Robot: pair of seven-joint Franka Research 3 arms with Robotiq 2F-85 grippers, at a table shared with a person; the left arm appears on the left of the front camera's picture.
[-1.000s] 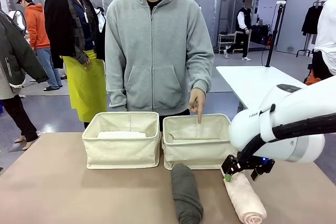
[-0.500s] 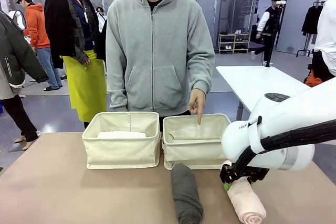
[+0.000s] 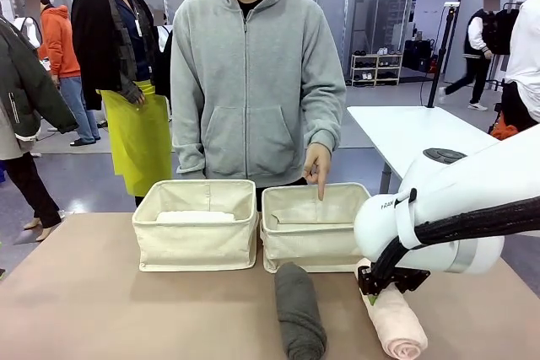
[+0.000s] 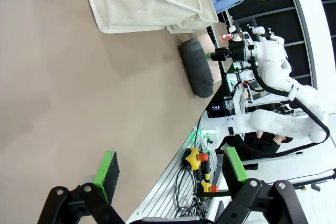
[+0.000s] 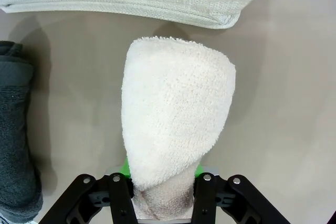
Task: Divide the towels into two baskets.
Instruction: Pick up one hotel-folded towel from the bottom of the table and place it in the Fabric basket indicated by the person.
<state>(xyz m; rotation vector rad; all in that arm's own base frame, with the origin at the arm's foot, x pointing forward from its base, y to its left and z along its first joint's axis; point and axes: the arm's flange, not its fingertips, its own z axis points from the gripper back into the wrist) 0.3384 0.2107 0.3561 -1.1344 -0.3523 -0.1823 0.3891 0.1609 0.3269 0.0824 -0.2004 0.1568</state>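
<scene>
The pale pink towel (image 5: 178,108) is now being clamped by the right claw (image 5: 163,174). In the right wrist view the green pads are being pressed into the roll's near end at the bottom centre of the frame, and the cloth is being squeezed narrower there. A second ago the jaws were being held apart just above this roll; since then the claw (image 3: 380,288) has been brought down at the lower right of the front view and closed on it.

The roll (image 3: 396,326) is not yet being lifted; it is being supported by the table (image 3: 126,309), just in front of the right basket (image 3: 312,246). The dark grey towel (image 3: 299,314) is being left untouched just beside it, at lower centre.

A finger of the person's hand (image 3: 316,162) is still being pointed down into the right basket. A white towel (image 3: 196,217) is being held by the left basket (image 3: 194,246) at centre left.

The left claw (image 4: 170,169) is being kept wide apart and empty above bare tabletop.

The grasp is judged to be done; the lift and carry to the pointed-out basket are judged to be next.
</scene>
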